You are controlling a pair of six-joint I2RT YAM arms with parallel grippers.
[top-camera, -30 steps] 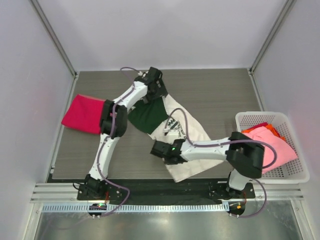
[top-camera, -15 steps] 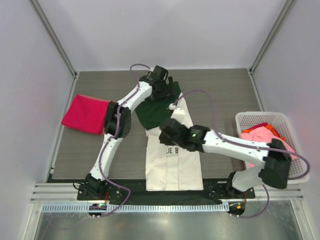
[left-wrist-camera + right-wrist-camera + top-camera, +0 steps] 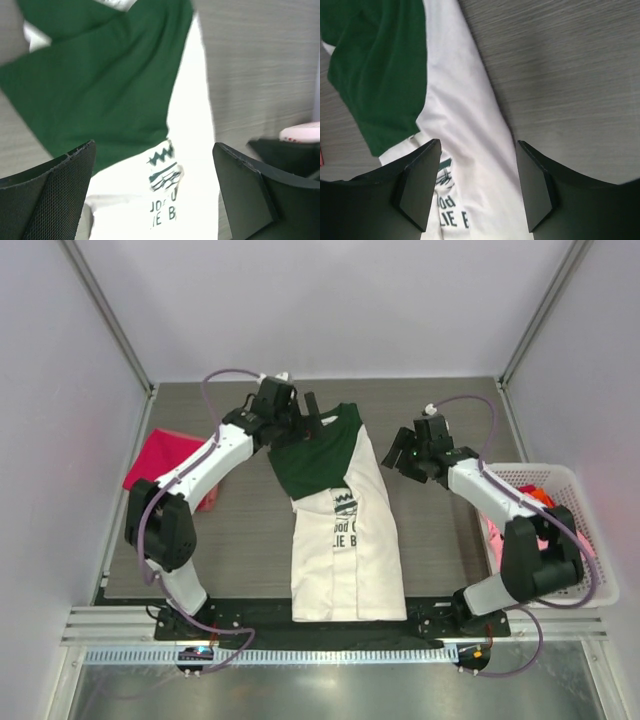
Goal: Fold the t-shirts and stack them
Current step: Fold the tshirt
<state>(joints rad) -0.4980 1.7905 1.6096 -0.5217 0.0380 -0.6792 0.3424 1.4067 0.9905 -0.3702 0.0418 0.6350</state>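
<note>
The cream-white t-shirt [image 3: 348,550] lies flat mid-table as a long folded strip, its dark green sleeve [image 3: 318,460] across the far end and its black print [image 3: 162,170] facing up. My left gripper [image 3: 310,410] hovers open over the far left of that sleeve, the shirt [image 3: 100,85] below it untouched. My right gripper [image 3: 395,455] stands open just past the shirt's right edge [image 3: 465,120], holding nothing. The magenta-red t-shirt [image 3: 150,460] lies folded at the left, partly behind my left arm. A pink t-shirt [image 3: 494,538] sits in the basket.
The white lattice basket [image 3: 530,471] stands at the right edge, with an orange cloth [image 3: 540,498] in it beside the pink one. My right arm's elbow reaches over the basket. Grey walls close in the table on three sides.
My right gripper opened, let go of the cream-white shirt and swung toward the table's far side and a little right. The shirt went from skewed to a straight strip. My left arm swung left.
</note>
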